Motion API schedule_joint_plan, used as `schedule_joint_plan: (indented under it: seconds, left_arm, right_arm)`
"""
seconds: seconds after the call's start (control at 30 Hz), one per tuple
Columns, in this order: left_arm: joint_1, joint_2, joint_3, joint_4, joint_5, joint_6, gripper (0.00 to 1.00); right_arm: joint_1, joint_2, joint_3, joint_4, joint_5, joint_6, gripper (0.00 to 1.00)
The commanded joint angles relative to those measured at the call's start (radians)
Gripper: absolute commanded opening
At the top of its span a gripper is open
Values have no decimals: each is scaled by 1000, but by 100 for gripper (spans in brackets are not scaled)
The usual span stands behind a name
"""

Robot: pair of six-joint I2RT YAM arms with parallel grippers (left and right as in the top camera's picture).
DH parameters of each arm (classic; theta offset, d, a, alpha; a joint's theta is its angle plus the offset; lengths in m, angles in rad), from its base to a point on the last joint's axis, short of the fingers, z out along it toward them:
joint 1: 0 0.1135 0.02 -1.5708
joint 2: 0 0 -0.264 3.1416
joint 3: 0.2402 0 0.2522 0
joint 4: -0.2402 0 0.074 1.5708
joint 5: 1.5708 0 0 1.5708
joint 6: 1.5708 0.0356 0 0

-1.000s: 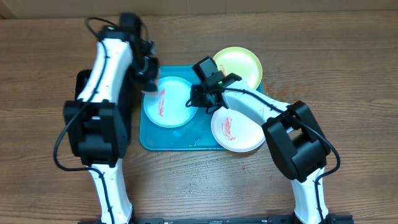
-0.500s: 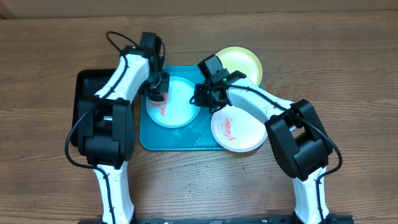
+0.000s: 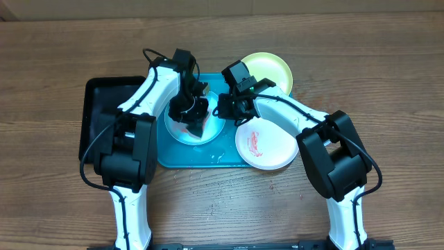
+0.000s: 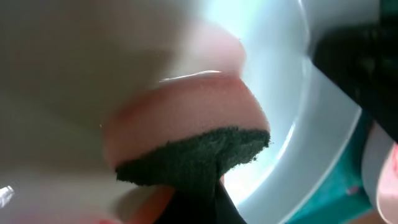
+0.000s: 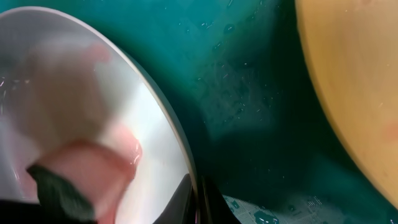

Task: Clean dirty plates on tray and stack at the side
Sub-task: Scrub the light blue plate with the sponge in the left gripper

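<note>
**Two claws on one plate: scrub while the rim is pinned**

Both claws are clamped shut. The left claw (image 3: 190, 118) pinches a sponge (image 4: 193, 134), pink foam with a dark green scouring face. The right claw (image 3: 222, 107) is closed on the thin rim of the light blue plate (image 3: 208, 123); in the right wrist view that rim runs straight into the finger at the bottom edge.

I judge the step in hand to be scrubbing this plate. To do it well I would press the scouring face flat on the plate floor and stroke in short passes toward the right claw, so the push goes into the pinned rim rather than skating the plate across the wet tray (image 3: 166, 149). Light pressure should do, since too much could lever the rim out of the pinch. How much red is left I cannot tell, because the sponge and arm cover the middle.

The light blue plate lies directly under the left claw and just to the left of the right claw. The yellow-green plate (image 3: 272, 68) sits beyond the right claw, near it. The white-pink plate (image 3: 267, 147), red-smeared, lies just on the near side of the right claw. The black tray (image 3: 94, 104) is well out to the left of the left claw.
</note>
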Motion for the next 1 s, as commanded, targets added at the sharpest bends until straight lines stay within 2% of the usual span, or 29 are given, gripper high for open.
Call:
schedule_joint_plan:
  seconds: [0.0,0.1,0.13,0.23,0.37,0.57,0.67,0.87,0.97]
  left_arm:
    - [18,24,-22,-25,-66,24,4]
    - [28,24,-22,-26,-362,-105,4]
    - [29,24,-22,-23,-515,-179,4]
    - [29,24,-22,-17,-727,-292,4]
    - [17,24,-22,21,-802,-315,4]
    - [-18,24,-22,93,-802,-315,4]
    - [-36,24,-22,145,-693,-277,4]
    - [-47,24,-22,232,-64,8,4]
    - [-46,24,-22,239,105,47,4]
  right_arm:
    - [-1,5,0,-3,10,8,4]
    - [-1,5,0,-3,10,8,4]
    - [-1,5,0,-3,10,8,4]
    - [-1,5,0,-3,10,8,4]
    - [-1,5,0,-2,10,8,4]
    - [-1,5,0,0,10,9,4]
    - [-1,5,0,0,9,9,4]
    - [-1,5,0,-1,8,9,4]
    - [-1,5,0,-4,8,9,4]
